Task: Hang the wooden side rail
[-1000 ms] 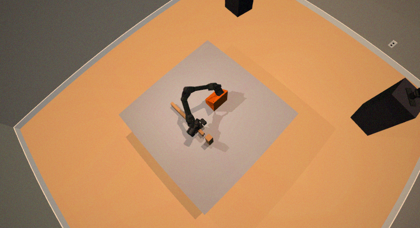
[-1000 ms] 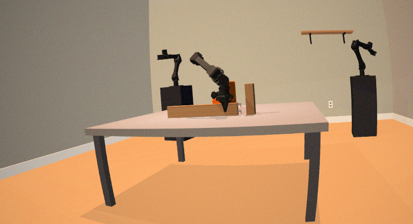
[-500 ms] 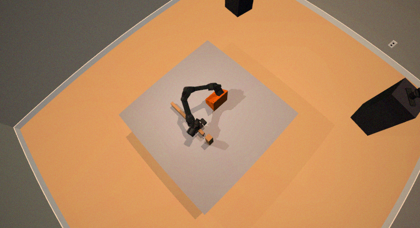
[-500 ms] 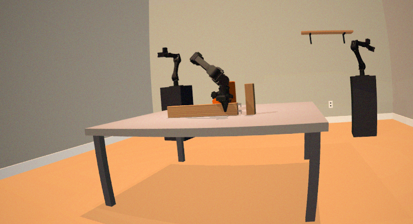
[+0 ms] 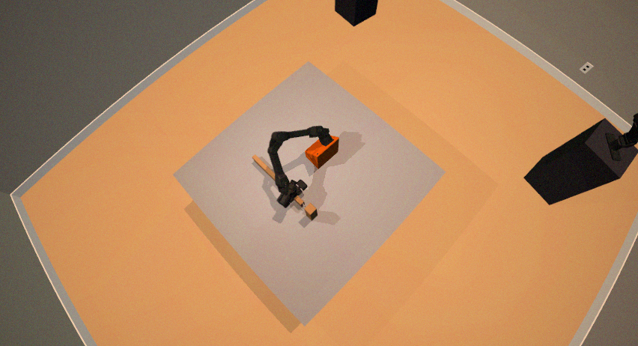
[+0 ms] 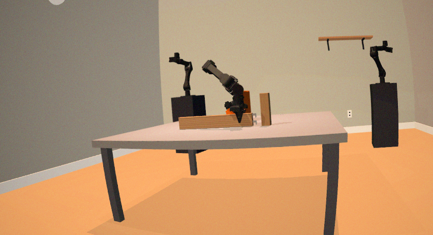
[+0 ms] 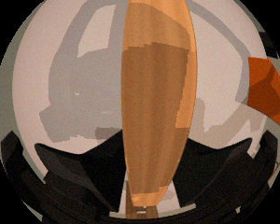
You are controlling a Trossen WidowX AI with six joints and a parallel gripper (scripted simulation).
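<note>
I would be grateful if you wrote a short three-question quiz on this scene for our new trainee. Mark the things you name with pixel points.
1. True or false: the steel hooks [image 6: 254, 122] are already inside the headboard post [image 5: 311, 211] [image 6: 265, 109].
2. What is the gripper [image 6: 239, 119] [image 7: 146, 131] closed on?
A. the post
B. the wooden side rail [image 5: 263, 166] [image 6: 206, 121] [image 7: 154, 93]
C. nothing
3. Fill in the blank: the block-like stand beneath the working arm's base [image 5: 328, 137] is coloured ____.

Key: 1. False, a gap separates them; 2. B; 3. orange
</note>
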